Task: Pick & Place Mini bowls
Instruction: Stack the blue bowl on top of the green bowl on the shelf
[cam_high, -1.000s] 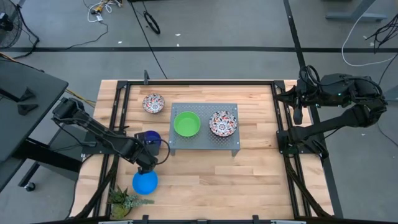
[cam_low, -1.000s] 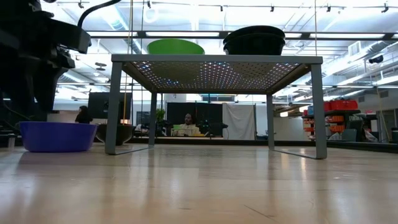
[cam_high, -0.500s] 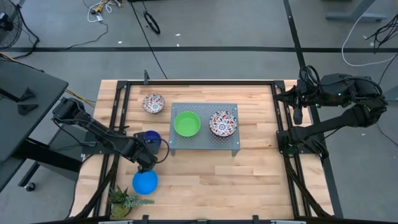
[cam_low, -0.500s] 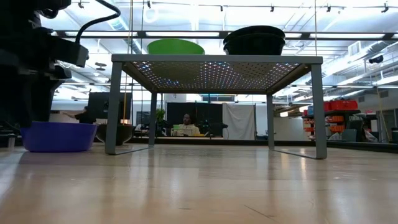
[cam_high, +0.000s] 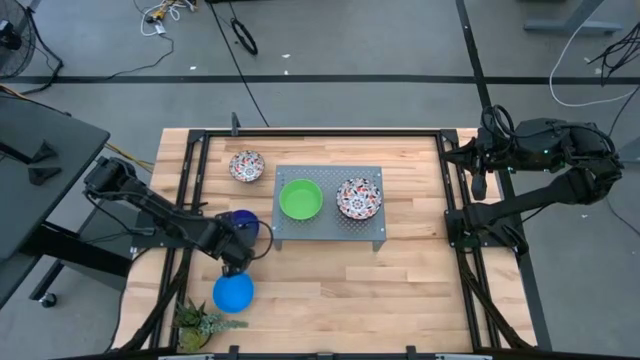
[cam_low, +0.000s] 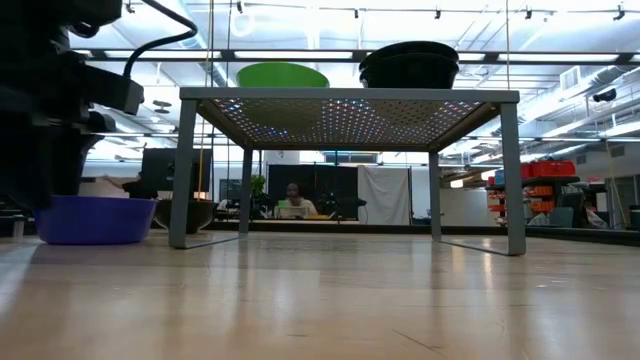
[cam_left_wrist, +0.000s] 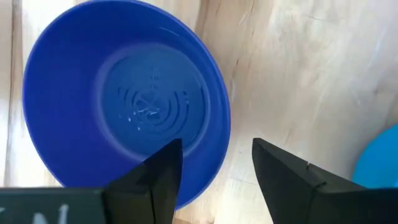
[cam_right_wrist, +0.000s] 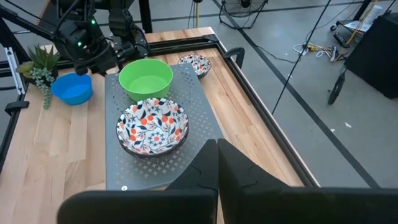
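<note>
Left wrist view shows the left gripper (cam_left_wrist: 214, 165) open astride the dark blue bowl's (cam_left_wrist: 124, 102) near rim. Closing off-centre could tip the bowl or skid it toward the bright blue bowl (cam_left_wrist: 378, 165) just beside.

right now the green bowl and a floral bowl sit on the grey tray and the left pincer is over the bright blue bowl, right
Not quite. The green bowl and a floral bowl do sit on the grey tray, but the left pincer is over the dark blue bowl, with its fingers open astride the rim. The bright blue bowl lies apart, nearer the plant. The left wrist view and the high view show it.
</note>
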